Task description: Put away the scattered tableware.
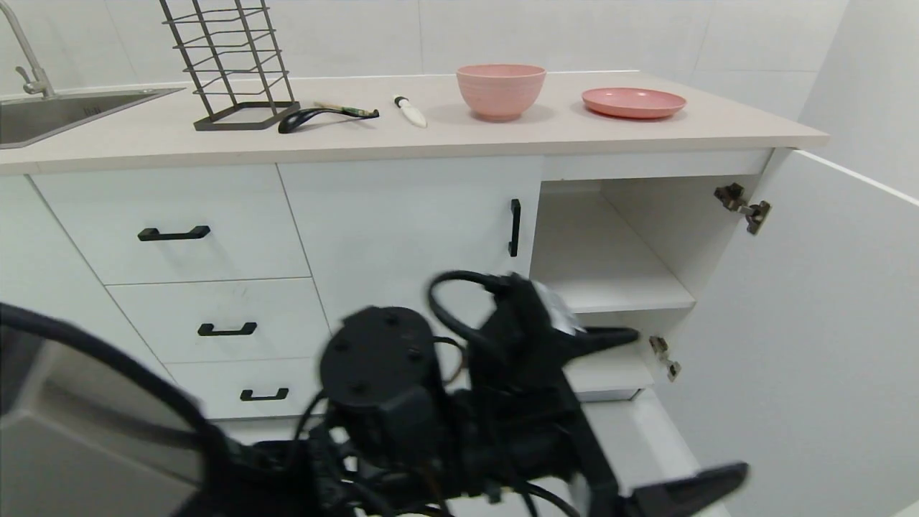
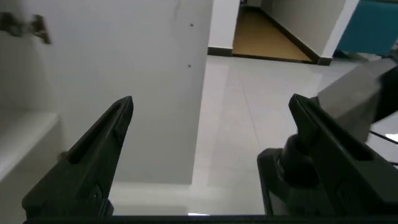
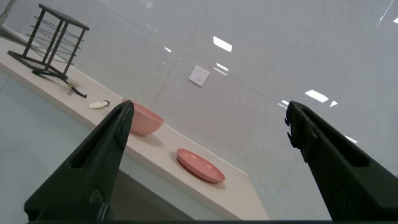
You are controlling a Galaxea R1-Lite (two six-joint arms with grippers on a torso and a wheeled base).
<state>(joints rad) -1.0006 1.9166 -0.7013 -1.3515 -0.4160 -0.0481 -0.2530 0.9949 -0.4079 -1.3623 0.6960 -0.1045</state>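
Spread wide, gripping nothing: left claw point(image 1: 692, 401) near open cabinet door point(image 1: 826, 323), right claw point(image 3: 209, 107). Apart on bench point(image 1: 359, 140): pink bowl point(image 1: 500, 90), pink plate point(image 1: 633, 102).

countertop point(image 1: 646, 133) | left to right: wire rack point(image 1: 237, 126), black ladle point(image 1: 316, 115), white knife point(image 1: 411, 113), pink bowl point(image 1: 500, 90), pink plate point(image 1: 633, 102)

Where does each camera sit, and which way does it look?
Head view: on the head, looking down at the counter and open cupboard; left pincer shows below.
Left wrist view: on that wrist, facing the cupboard door and floor between its open pincer.
Right wrist view: on that wrist, looking up at the counter past the open right pincer.
Shared: head and right wrist both show pink bowl, pink plate, wire rack.
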